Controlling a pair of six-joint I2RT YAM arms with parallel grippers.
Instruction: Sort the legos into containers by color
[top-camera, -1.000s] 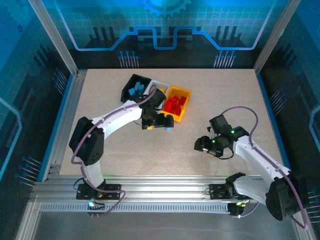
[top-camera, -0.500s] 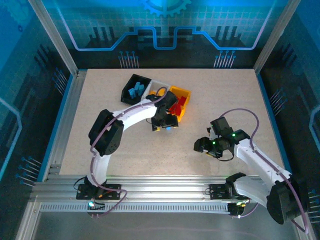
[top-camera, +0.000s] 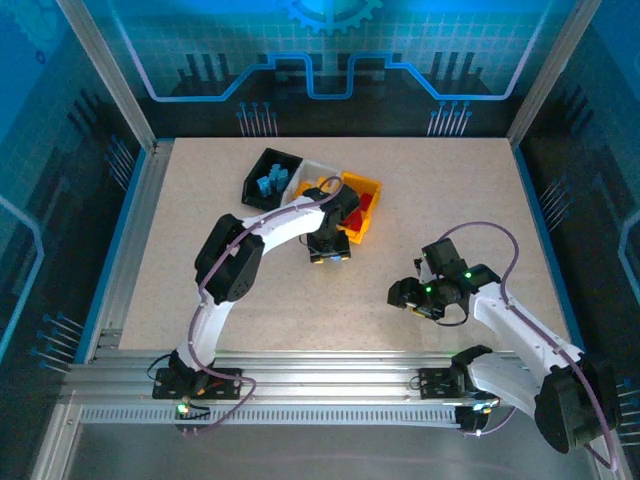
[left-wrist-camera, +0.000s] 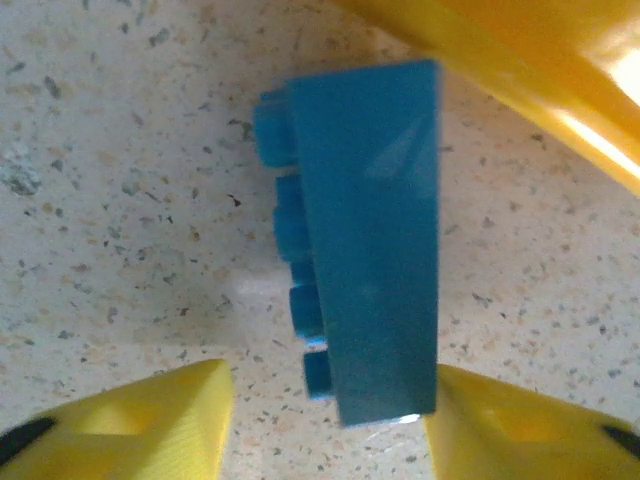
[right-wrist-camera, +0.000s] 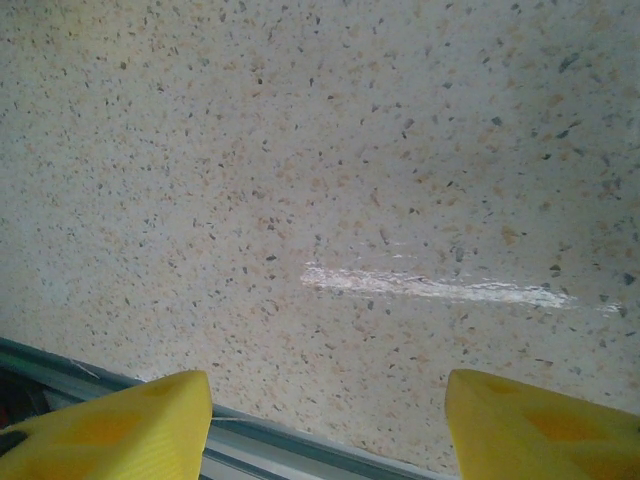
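My left claw (left-wrist-camera: 328, 410) has slid over to the near side of the yellow bin (left-wrist-camera: 520, 75). Its fingers were wide a moment ago and have now come in around a blue brick (left-wrist-camera: 370, 240). The brick lies on its side on the table (left-wrist-camera: 120, 150), just beside that bin's wall. One finger is close to it and the other has a gap, so the claw is not gripping yet.

So this brick is next. I think it belongs in the black bin (top-camera: 275, 155), at the far end of the row from the yellow bin.

My right claw (right-wrist-camera: 325, 420) hangs released and empty, well apart from the yellow bin. The left arm (top-camera: 270, 225) covers the white bin (top-camera: 312, 168) beside the yellow one, so I cannot tell what is in it.
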